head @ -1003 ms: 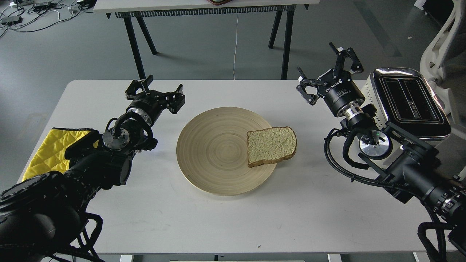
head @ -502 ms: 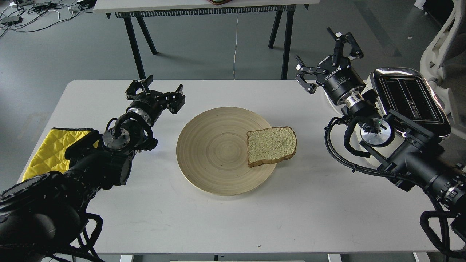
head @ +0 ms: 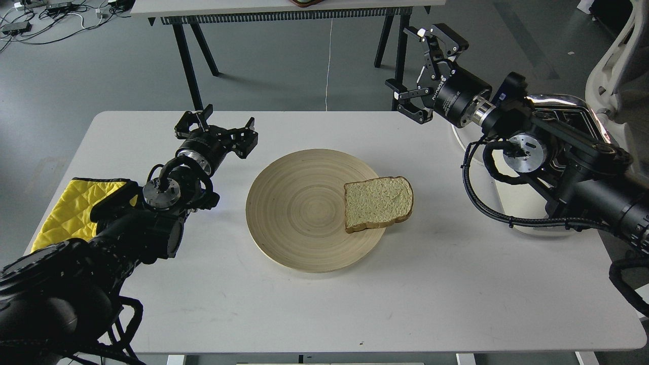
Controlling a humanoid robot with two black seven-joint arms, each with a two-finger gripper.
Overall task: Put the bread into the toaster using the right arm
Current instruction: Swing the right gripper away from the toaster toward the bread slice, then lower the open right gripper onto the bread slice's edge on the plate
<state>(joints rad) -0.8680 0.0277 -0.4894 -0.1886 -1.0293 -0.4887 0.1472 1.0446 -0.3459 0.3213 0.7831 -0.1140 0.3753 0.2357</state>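
A round wooden plate (head: 299,213) with ringed grain sits at the middle of the white table (head: 324,304) before me. At the table's left edge lies a yellow quilted cloth (head: 71,210) with dark trim. Beyond the table, on the grey floor, stands a second table (head: 284,7) on black legs, a thin white cord (head: 328,61) hanging below it. Cables (head: 50,20) sprawl at the far left. A white chair (head: 621,56) stands at the right.

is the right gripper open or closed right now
Open. The right gripper has its two fingers spread wide apart with nothing between them, raised beyond the table's far edge, well away from the bread on the wooden plate.
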